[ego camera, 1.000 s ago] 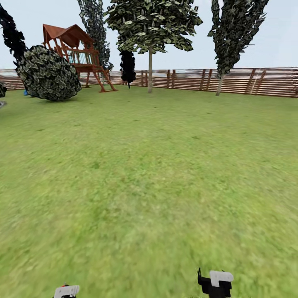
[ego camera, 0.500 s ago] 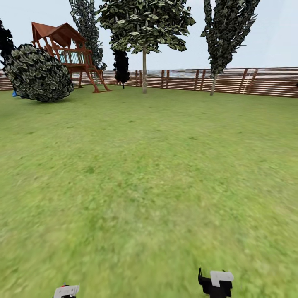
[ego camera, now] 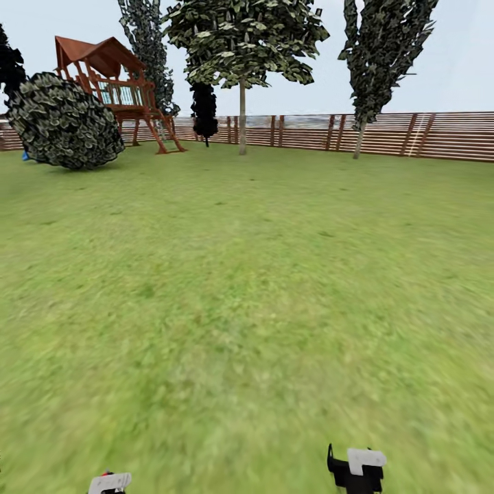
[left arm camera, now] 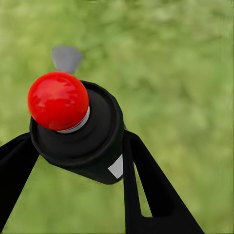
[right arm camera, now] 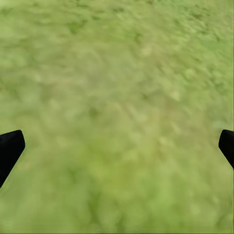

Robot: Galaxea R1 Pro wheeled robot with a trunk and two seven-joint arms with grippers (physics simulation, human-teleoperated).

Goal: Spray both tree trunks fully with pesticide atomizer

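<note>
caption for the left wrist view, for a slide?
Left gripper shut on the pesticide atomizer, red nozzle up, above blurred grass.

Grass lawn (ego camera: 247, 288), slat fence (ego camera: 412, 136), wooden playhouse (ego camera: 113, 86), pale sky (ego camera: 466, 62)

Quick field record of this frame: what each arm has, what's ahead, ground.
left gripper: jaws shut on the pesticide atomizer, red knob on top
right gripper: jaws open, nothing between them, over grass
ahead: tree with pale trunk by the fence
far left: wooden playhouse, round bush
ground: grass lawn
</note>
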